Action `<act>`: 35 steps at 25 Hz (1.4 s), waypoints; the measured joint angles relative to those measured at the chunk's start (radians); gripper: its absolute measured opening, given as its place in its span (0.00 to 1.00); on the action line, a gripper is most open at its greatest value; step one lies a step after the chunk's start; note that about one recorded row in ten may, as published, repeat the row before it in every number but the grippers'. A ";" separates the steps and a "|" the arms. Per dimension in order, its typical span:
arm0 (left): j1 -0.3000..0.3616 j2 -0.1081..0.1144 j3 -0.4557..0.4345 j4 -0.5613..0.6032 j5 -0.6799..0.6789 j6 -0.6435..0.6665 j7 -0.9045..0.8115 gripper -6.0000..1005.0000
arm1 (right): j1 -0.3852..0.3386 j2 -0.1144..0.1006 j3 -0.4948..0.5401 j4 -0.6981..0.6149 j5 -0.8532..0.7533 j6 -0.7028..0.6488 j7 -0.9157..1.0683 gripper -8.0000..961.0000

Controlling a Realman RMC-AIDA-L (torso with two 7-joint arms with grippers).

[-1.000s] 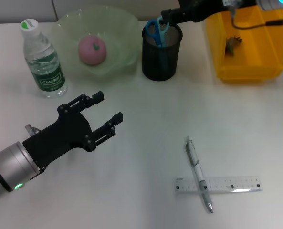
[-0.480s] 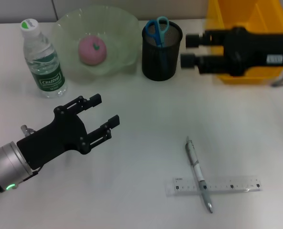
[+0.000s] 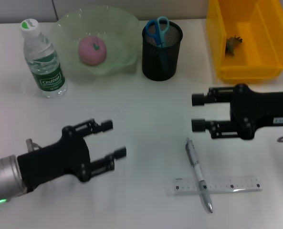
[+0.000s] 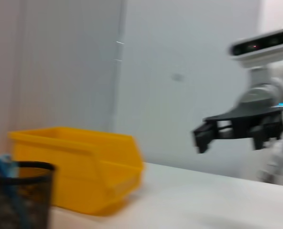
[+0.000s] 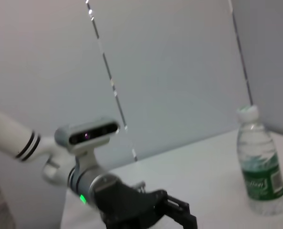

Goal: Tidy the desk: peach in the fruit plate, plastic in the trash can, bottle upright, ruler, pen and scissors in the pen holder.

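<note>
A pink peach [image 3: 92,50] lies in the pale green fruit plate [image 3: 124,26]. The bottle [image 3: 42,60] stands upright to its left, also seen as the bottle [image 5: 256,167]. Blue scissors [image 3: 156,29] stick out of the black mesh pen holder [image 3: 161,52]. A pen [image 3: 198,174] lies crossed over a clear ruler [image 3: 218,185] at the front right. Crumpled plastic [image 3: 233,44] sits in the yellow trash can [image 3: 247,40]. My right gripper [image 3: 198,112] is open, just behind the pen. At front left, my left gripper [image 3: 113,139] is open and holds nothing.
In the left wrist view the yellow trash can [image 4: 79,167] and pen holder [image 4: 19,195] stand on the white desk, with the right gripper [image 4: 205,136] farther off. The left gripper [image 5: 177,214] shows low in the right wrist view.
My right gripper has come forward from the pen holder and trash can to just behind the pen. The left gripper has shifted slightly forward and right.
</note>
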 joint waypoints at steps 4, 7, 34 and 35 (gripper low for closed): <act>0.006 0.012 0.000 0.124 0.154 0.085 -0.130 0.67 | 0.007 -0.009 0.000 -0.009 -0.044 -0.040 0.018 0.68; -0.002 0.020 0.000 0.176 0.225 0.104 -0.201 0.67 | 0.025 -0.017 -0.009 -0.028 -0.080 -0.074 0.060 0.68; -0.028 0.000 -0.008 0.219 0.352 0.059 -0.169 0.67 | 0.246 0.079 -0.665 -0.577 -0.510 -0.057 0.707 0.68; -0.028 0.000 -0.008 0.219 0.352 0.059 -0.169 0.67 | 0.246 0.080 -0.691 -0.577 -0.512 -0.043 0.709 0.68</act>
